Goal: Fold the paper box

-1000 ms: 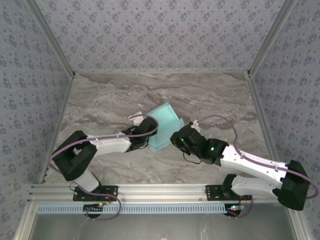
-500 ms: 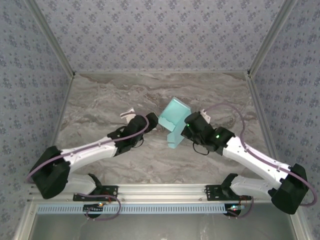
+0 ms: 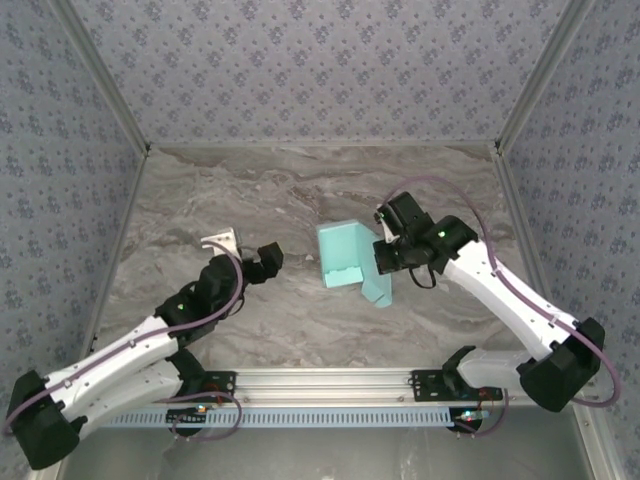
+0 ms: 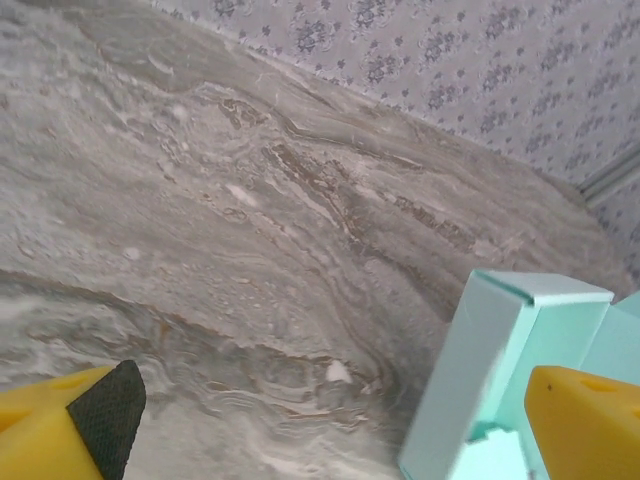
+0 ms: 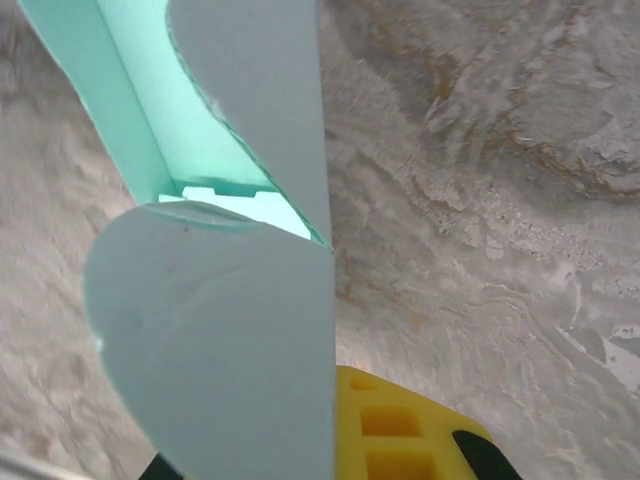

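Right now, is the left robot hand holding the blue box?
No, the left gripper stands open and apart from the paper box, which the right gripper grips.

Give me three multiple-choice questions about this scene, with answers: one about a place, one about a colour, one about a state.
1. Where on the table is the paper box? A near the middle; B far left corner; C far right corner.
2. What colour is the paper box? A red; B pale aqua; C black.
3. How are the left fingers? A shut on the box; B shut, empty; C wide open.
Answers: 1 A, it is mid-table; 2 B, the card is aqua; 3 C, they stand apart, clear of the box.
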You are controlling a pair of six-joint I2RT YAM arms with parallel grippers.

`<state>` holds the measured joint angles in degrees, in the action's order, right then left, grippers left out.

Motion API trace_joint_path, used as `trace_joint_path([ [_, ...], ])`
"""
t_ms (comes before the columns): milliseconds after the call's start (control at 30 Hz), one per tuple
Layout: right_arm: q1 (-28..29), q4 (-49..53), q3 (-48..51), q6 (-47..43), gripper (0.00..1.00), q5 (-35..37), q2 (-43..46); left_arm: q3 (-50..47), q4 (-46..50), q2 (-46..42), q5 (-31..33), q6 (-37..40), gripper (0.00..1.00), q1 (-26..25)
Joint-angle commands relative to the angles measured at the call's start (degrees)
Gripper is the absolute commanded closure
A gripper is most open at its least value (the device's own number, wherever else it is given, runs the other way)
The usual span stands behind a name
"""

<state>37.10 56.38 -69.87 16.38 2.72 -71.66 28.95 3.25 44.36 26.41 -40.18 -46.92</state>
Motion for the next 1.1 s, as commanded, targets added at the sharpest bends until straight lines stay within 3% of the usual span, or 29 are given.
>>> trace_joint_path([
  [0,0.6,7.7,-4.9,-15.2,1.00,-1.6,-2.3,-1.4,-0.3,-1.4,-6.6,11.2,0.01,1.9],
  [233,5.4,6.5,-6.9,-37.7,1.00,3.6,-4.3,1.0,-4.1,3.1,-22.7,24.6,0.01,2.8],
  [367,5.7,1.9,-6.9,-46.6,1.00,-0.6,-3.1,3.4,-3.3,7.8,-23.2,28.5,0.01,3.3],
  [467,7.0,-0.6,-5.8,-55.2,1.00,-1.0,-3.3,3.8,-4.1,11.4,-29.4,20.9,0.01,8.1],
  [533,8.1,-0.8,-5.3,-60.0,1.00,1.9,-4.4,3.0,-7.3,13.8,-38.0,12.7,0.01,12.8],
  [633,8.7,0.1,-5.9,-63.6,1.00,5.2,-6.9,0.2,-13.9,15.4,-47.9,6.2,0.01,15.6],
  [767,8.7,-2.2,-5.0,-65.3,0.99,4.9,-7.1,-2.3,-19.1,15.4,-56.6,1.5,0.01,17.6],
  [1067,5.8,-8.5,-1.7,-63.1,1.00,0.2,-3.2,3.0,-16.9,23.4,-69.9,-10.4,0.00,16.3],
])
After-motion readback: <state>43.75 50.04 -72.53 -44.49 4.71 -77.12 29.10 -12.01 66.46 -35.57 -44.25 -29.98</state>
